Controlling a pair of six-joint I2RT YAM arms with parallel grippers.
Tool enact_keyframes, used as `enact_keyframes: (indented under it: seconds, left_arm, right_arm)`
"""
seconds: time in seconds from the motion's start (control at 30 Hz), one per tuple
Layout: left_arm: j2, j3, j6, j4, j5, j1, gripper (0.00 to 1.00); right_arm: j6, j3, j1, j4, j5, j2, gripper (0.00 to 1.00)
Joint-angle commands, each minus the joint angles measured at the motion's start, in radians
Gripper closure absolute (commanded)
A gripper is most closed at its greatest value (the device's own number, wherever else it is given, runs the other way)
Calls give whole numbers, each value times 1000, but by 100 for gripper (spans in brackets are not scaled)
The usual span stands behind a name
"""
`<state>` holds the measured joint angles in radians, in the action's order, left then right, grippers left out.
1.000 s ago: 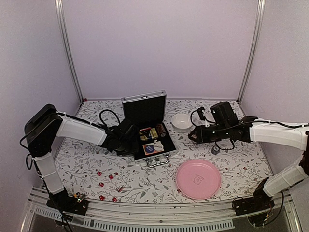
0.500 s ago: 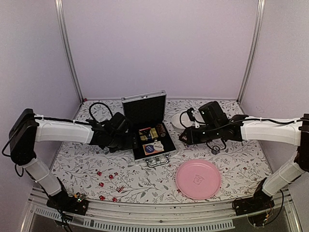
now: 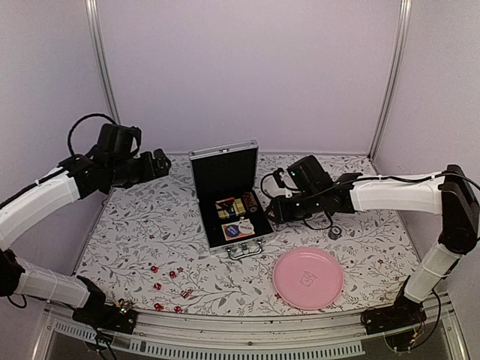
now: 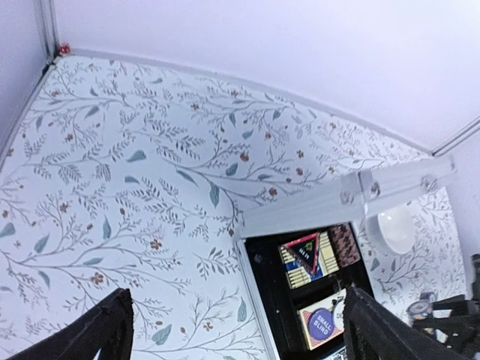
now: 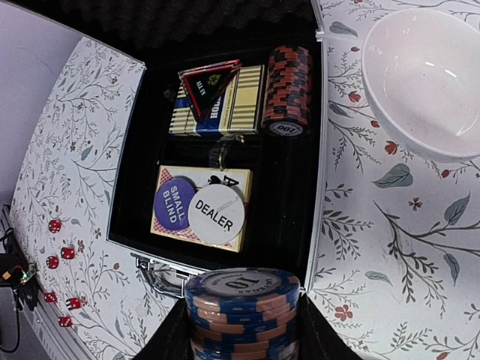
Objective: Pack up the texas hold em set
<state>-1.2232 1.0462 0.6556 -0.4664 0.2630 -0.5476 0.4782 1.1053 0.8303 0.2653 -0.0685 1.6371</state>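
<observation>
The left tool [image 3: 155, 163] has pulled up and away from the open briefcase [image 3: 223, 171] (sitting in the middle of the bench [image 3: 150, 225]), jaws now spread wide. The right tool [image 3: 273, 211], clamped on a blue-and-tan chip stack [image 5: 241, 311], has edged leftward to the case's right rim.

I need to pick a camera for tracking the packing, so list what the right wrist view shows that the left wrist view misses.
Right wrist only: the red dice, the case handle. Left wrist only: the open, empty left claw. Both: the open case, its card decks, the white bowl, the blue-and-orange chip stack gripped in the right claw.
</observation>
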Motion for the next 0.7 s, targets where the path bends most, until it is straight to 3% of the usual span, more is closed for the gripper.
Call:
enact_keyframes:
  seconds: [0.0,0.07,0.13,0.33,0.67]
  left_arm:
    - [51,76,-225,-54,-247,221,3]
    - [45,82,-271,-61,-331,340,3]
    - [61,59,-312,-38,-315,384,3]
    - [204,-160,-370,159,-132,408,3]
    - [218,-169,-457,137,-107,430,3]
  right_arm:
    - [-15,94,2,-39,31,75,89]
    - [-19,140,1,-30,38,122,89]
    - [-21,175,2,-24,52,163,89]
    - [-18,266,-1,-1,84,286,89]
    - [-20,429,-6,49,140,446,89]
